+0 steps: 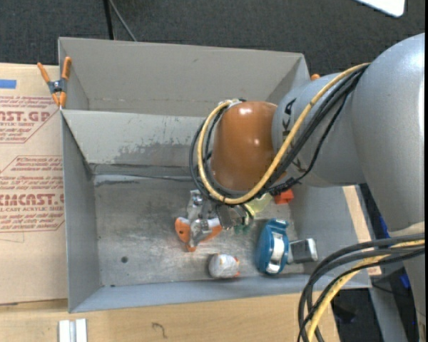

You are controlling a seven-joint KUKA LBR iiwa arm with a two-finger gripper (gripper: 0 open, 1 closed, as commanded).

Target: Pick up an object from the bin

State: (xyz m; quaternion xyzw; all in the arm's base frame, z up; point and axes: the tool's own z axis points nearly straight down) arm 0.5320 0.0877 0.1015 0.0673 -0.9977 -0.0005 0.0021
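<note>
My gripper (200, 215) is low over the bin floor near the middle, below the arm's wrist. Right at its tip lies a small orange thing (185, 228) with a grey metal part; it touches or sits just under the gripper. A greyish-white lump with an orange end (223, 266) rests on the floor just in front of it. To the right lies a blue tape measure (271, 246) with a silvery clip.
A yellow-green thing (257, 206) and a small red-orange thing (282, 197) peek out under the wrist by the right wall. The arm and its looped cables cover the bin's right side. The left half of the floor is bare metal.
</note>
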